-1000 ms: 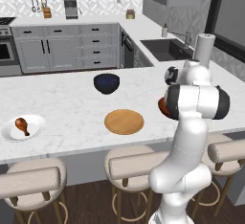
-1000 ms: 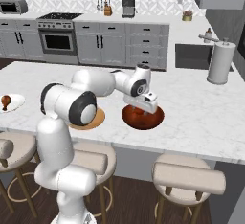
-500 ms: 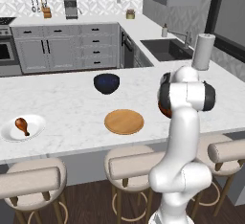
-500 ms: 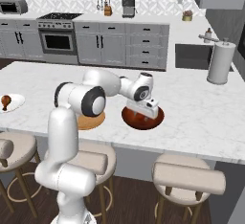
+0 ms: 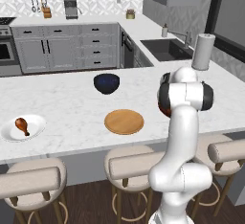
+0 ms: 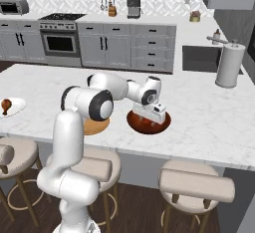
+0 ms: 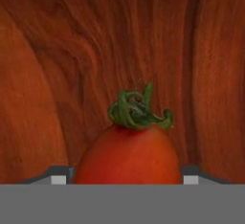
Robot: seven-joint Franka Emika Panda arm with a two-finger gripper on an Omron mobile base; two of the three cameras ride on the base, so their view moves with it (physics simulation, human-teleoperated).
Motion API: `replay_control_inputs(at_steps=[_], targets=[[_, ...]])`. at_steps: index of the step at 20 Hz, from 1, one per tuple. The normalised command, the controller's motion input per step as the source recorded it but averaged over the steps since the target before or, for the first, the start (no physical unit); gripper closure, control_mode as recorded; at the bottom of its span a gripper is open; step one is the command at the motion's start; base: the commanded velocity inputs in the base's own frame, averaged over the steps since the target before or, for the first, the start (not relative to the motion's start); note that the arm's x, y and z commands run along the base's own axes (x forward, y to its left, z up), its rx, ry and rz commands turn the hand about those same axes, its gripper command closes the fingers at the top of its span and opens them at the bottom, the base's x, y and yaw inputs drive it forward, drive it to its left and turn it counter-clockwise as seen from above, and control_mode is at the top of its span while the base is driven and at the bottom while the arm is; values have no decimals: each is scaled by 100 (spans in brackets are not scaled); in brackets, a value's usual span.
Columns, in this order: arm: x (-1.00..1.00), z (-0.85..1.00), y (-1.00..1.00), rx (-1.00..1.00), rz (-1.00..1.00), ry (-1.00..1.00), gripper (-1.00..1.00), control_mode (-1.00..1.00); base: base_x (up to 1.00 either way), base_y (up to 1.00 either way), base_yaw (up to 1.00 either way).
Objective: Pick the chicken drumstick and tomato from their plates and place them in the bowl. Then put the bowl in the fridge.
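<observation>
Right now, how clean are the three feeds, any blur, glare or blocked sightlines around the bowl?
Hand view: soft and pixelated at close range, tomato against the bowl wood grain, evenly lit. Right base view: sharp, end effector over the bowl's centre. Left base view: sharp, but the arm hides most of the bowl; no strong glare on the counter.

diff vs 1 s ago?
The arm swung its upper links round while the claw moved down into the bowl. The tomato sits between the fingertips, against the bowl's wood; whether it is released is unclear. Drumstick, wooden plate and blue bowl unchanged.
</observation>
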Motion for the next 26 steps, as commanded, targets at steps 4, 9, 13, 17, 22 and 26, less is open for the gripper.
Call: replay_control_inputs(at_steps=[4,9,13,17,22,26], targets=[[-29,7,8,-1,0,-6,-100,-100,0,0,0],[-46,38,23,-6,0,-9,-100,-100,0,0,0],[-74,57,43,-8,0,-6,-100,-100,0,0,0],[-83,63,52,-9,2,-4,-100,-100,0,0,0],[-86,44,77,-1,14,-1,-100,-100,0,0,0],[-69,40,96,0,21,0,-100,-100,0,0,0]])
